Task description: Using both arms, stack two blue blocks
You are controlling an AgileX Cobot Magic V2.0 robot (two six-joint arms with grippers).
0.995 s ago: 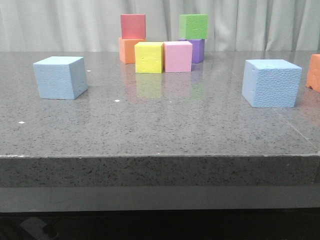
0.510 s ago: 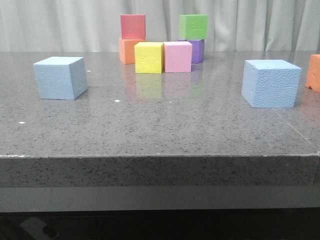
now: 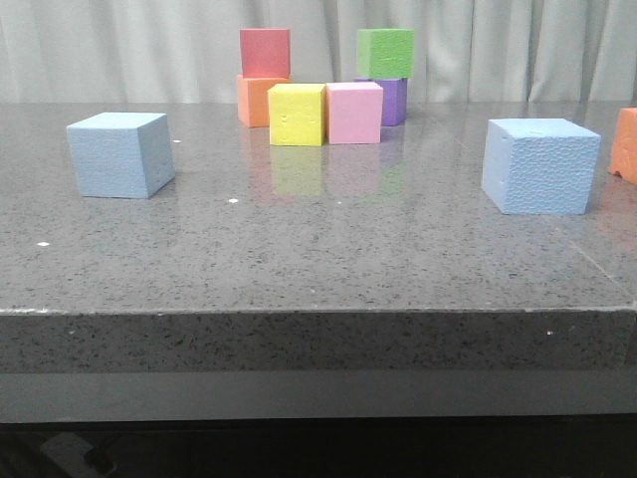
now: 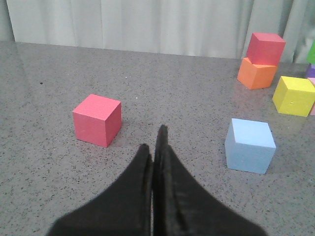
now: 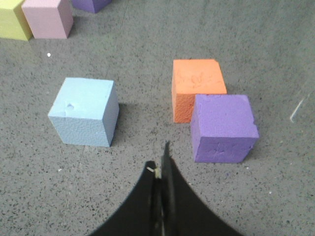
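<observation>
Two pale blue blocks stand apart on the grey speckled table, one at the left (image 3: 119, 154) and one at the right (image 3: 540, 165). Neither gripper shows in the front view. In the left wrist view my left gripper (image 4: 153, 137) is shut and empty, its dark fingers pressed together, with the left blue block (image 4: 250, 145) a short way ahead and to one side. In the right wrist view my right gripper (image 5: 157, 156) is also shut and empty. The right blue block (image 5: 86, 112) sits just ahead of it, off to one side, and touches nothing.
At the back middle stands a cluster of cubes: red (image 3: 265, 52) on orange, yellow (image 3: 297, 115), pink (image 3: 354, 113), and green (image 3: 385, 52) on purple. An orange cube (image 5: 197, 86) and a purple cube (image 5: 222, 128) touch near the right gripper. A red cube (image 4: 97, 119) lies by the left gripper.
</observation>
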